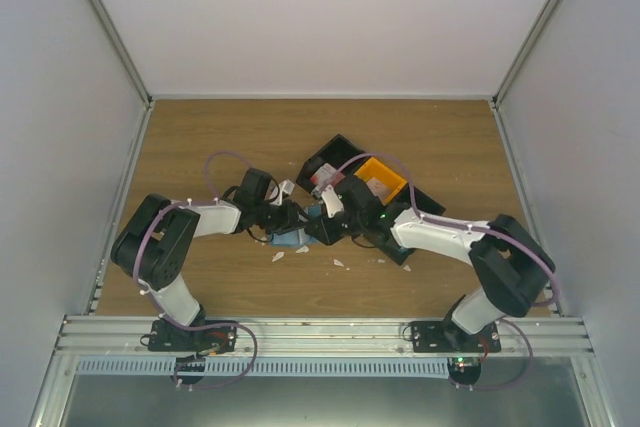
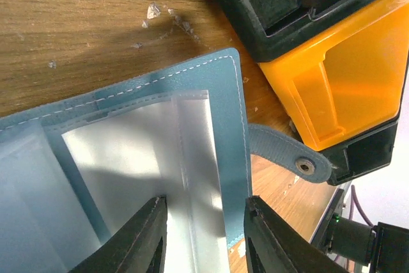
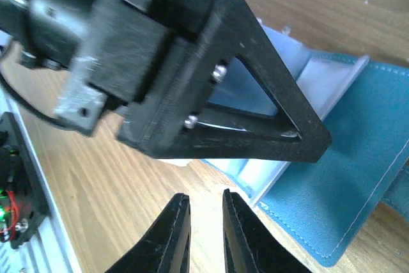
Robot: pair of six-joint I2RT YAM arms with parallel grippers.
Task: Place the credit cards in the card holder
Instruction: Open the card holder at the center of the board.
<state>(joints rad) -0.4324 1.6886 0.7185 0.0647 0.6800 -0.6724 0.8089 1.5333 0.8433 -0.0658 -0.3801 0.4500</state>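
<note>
Left hand: my left pincer (image 2: 204, 222) stands part open, jaws astride the pale ridge inside the flat teal-blue folding card holder (image 2: 227, 126) and not pressing on it. I judge it is there to keep the holder spread and steady for loading.
Feeding hand: my right pincer (image 3: 204, 197) hangs just beside the holder's near edge. Its jaws are drawn almost together, with only a slit left and nothing seen in it, so no card is in hand.
Card holder, position: lying open, pockets up, on the brown wooden table (image 1: 200, 137), between my two arms and near the orange plastic bin (image 2: 345, 75).
Credit cards, position: a red-and-white patch (image 1: 322, 179) in a shallow black tray (image 1: 330, 150) is probably them. No card shows in the pockets that are in view.
Count, holder: one.
Count, cards: too small to count from above.
Count, bin and trays: one bin, two trays.
Count, irregular white scraps (image 1: 278, 257): at least three, loose on the wood near the holder.
Finding: loading not yet begun; a card must first be fetched.
</note>
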